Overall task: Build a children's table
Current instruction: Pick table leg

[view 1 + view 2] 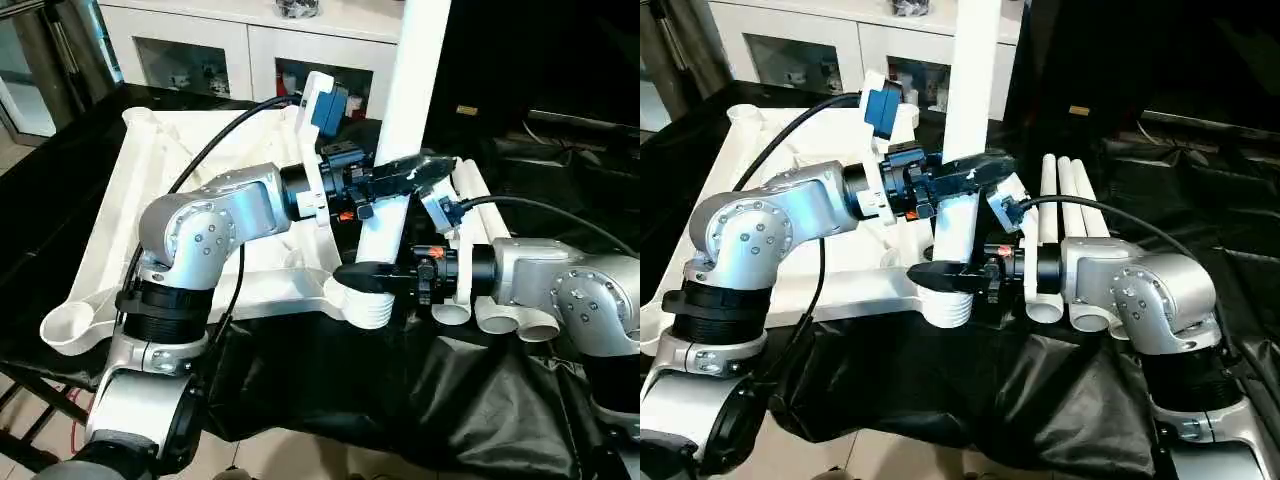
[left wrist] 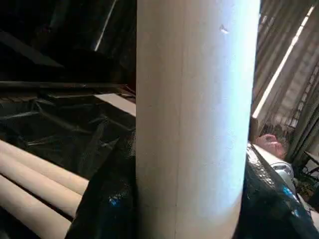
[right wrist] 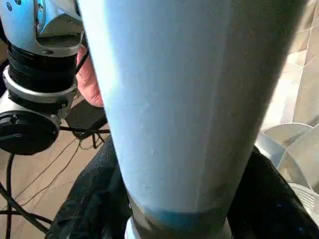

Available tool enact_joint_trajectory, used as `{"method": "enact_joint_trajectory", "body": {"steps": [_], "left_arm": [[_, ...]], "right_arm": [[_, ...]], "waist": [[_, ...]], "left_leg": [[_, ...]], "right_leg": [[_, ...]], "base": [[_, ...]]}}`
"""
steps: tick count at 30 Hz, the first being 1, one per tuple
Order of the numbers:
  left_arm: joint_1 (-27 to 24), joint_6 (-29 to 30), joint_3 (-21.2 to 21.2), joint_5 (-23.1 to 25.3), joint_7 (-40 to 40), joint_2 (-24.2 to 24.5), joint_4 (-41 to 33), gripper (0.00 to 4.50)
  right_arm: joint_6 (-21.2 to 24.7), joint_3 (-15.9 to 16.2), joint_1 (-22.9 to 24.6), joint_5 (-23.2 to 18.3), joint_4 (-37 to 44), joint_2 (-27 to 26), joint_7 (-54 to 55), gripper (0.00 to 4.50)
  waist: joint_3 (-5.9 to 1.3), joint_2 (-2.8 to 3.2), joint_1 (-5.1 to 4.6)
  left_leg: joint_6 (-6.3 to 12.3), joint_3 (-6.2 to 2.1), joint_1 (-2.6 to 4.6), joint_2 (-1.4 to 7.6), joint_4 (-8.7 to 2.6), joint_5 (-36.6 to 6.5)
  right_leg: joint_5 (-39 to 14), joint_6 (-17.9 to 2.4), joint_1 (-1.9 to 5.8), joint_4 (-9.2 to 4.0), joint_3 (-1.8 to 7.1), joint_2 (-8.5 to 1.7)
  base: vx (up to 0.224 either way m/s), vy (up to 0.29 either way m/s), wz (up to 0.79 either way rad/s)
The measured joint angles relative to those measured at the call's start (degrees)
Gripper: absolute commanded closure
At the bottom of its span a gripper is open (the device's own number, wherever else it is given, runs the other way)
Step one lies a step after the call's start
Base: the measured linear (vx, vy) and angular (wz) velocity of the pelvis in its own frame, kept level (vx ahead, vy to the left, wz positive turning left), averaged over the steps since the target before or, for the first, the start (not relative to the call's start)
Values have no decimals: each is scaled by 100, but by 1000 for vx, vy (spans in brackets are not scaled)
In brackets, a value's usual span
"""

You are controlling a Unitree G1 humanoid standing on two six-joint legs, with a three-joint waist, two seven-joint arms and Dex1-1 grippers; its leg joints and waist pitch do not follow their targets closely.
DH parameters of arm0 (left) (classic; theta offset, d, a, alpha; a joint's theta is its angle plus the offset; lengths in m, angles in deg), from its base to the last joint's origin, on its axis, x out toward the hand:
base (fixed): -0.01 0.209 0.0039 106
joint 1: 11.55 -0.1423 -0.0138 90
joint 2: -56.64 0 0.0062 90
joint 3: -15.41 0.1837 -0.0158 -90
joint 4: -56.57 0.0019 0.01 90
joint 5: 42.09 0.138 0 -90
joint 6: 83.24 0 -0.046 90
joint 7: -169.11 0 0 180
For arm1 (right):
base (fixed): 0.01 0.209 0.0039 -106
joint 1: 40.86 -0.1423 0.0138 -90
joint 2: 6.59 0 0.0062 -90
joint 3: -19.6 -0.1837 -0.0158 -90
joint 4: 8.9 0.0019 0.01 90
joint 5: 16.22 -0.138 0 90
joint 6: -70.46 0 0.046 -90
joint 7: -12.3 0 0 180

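In the head views, keep the long white tapered tubular leg (image 1: 405,120) vertical while you hold it in the air, its ribbed round end near a corner of the white plastic tabletop (image 1: 190,190) on the black-draped counter (image 1: 470,400). The left end effector (image 1: 400,178) grasps it mid-shaft; the right end effector (image 1: 378,275) clasps it just above the ribbed end. In both wrist views, the leg (image 2: 194,119) stands between the black fingers (image 2: 104,204), touching them.

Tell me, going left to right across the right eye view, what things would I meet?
Upturned white tabletop → left arm's silver elbow → upright white leg held in the air by both grippers → three spare legs lying side by side → right arm's silver elbow.
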Motion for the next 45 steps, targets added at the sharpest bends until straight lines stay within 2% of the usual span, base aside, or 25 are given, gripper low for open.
{"method": "enact_joint_trajectory", "body": {"steps": [7, 8, 12, 13, 18, 20, 23, 25, 27, 30, 32, 34, 37, 40, 41, 43, 45], "left_arm": [[1, -34, 11, 45, -17, -17, 30, 264], [2, -42, 11, 49, -24, -28, 74, 208], [6, -186, -35, 120, -122, -73, 134, 174], [17, -289, -110, 123, -174, -102, 142, 151], [182, -1029, -860, 9, -557, -476, 280, 148], [241, -1242, -1199, -184, -756, -582, 279, 148], [300, -1439, -1532, -346, -919, -573, 271, 148], [300, -1573, -1667, -324, -1013, -509, 286, 148], [284, -1849, -1622, 144, -1238, -254, 276, 148], [-160, -2332, -1172, 1181, -1308, 367, 178, 148], [-601, -2447, -958, 1560, -1308, 580, 156, 148], [-1065, -2426, -729, 1767, -1339, 751, -5, 148], [-1533, -2352, -509, 1948, -1352, 882, -108, 148], [-2177, -2582, -364, 2281, -1335, 1102, -546, 148], [-2429, -2729, -332, 2393, -1333, 1100, -593, 148], [-2729, -2897, -318, 2505, -1341, 1071, -605, 148], [-2965, -3066, -315, 2632, -1386, 1078, -663, 148]], "right_arm": [[-41, -2, 38, 1, 21, -19, 50, 252], [-65, -4, 65, 5, 16, -28, 63, 252], [-161, -5, 156, 55, -44, -120, 132, 255], [-187, -5, 174, 83, -67, -138, 143, 257], [-534, -90, 177, 173, -177, -390, 359, 257], [-790, -264, 183, 275, -267, -610, 618, 257], [-1151, -354, 183, 495, -300, -727, 904, 257], [-1342, -374, 177, 678, -388, -826, 1118, 257], [-1618, -367, 192, 1008, -494, -953, 1515, 257], [-1927, -337, 290, 1382, -484, -1033, 1951, 257], [-2033, -394, 392, 1500, -484, -1261, 2243, 257], [-2189, -424, 444, 1595, -485, -1575, 2589, 257], [-2359, -458, 468, 1759, -487, -1709, 2956, 257], [-3321, -444, 698, 2252, -452, -1921, 3336, 257], [-3518, -438, 816, 2456, -416, -1942, 3512, 257], [-3484, -441, 999, 2639, -367, -1981, 3796, 257], [-3251, -435, 1171, 2753, -364, -1998, 4032, 257]], "waist": [[0, 0, 0], [0, 0, 1], [0, 1, -2], [0, 1, -4], [-2, 9, -6], [-2, 9, -8], [-3, 10, -7], [-3, 23, -11], [-1, 43, -19], [-9, 75, -47], [-7, 71, -56], [-6, 75, -75], [0, 78, -65], [7, 116, -71], [11, 136, -68], [13, 140, -78], [14, 142, -126]], "left_leg": [[-1, 0, 1, 0, 0, 0], [-1, 0, 1, 0, 0, 0], [-2, 0, 1, 0, 0, 1], [-2, -1, 0, 0, 0, 1], [-2, -1, 1, 1, 0, 1], [-2, -1, -1, 1, 0, 2], [-4, -1, 0, 1, 0, 2], [-4, -2, 1, 0, 1, 2], [-6, -3, 4, 0, 1, 4], [-9, -2, 7, 2, -8, 4], [-12, -3, 8, 3, -13, 6], [-19, -2, 7, 3, -13, 10], [-35, -2, 1, 6, -12, 21], [-35, 1, 7, 8, -14, 18], [-35, 1, 4, 7, -14, 18], [-31, 1, 5, 7, -14, 17], [-30, 0, 7, 8, -14, 16]], "right_leg": [[0, 0, 1, 0, 0, 0], [0, 0, 2, 0, 0, 0], [1, -1, 1, 1, 0, 0], [1, -1, 0, 1, 0, 0], [2, -2, 1, 1, -2, 0], [3, -3, -1, 1, -2, 0], [3, -3, 1, 1, -3, 0], [3, -3, 1, -2, -4, 0], [6, -1, -1, -1, -3, 0], [1, 6, 2, -1, -4, 1], [0, 7, -3, 1, -5, 2], [3, 3, -18, 4, -3, 2], [4, 1, -22, 2, -7, 2], [1, 6, -13, -4, -8, 0], [1, 6, -14, -8, -8, 0], [1, 5, -13, -6, -7, 1], [1, 6, -11, -3, -7, 2]], "base": [[0, 0, 0], [0, 0, 0], [0, 0, 0], [0, 0, 0], [0, 0, 0], [0, 0, 0], [0, 0, 0], [0, 0, 0], [0, 0, 0], [0, 0, 0], [0, 0, 0], [0, 0, 0], [0, 0, 0], [0, 0, 0], [0, 0, 0], [0, 0, 0], [0, 0, 0]]}}
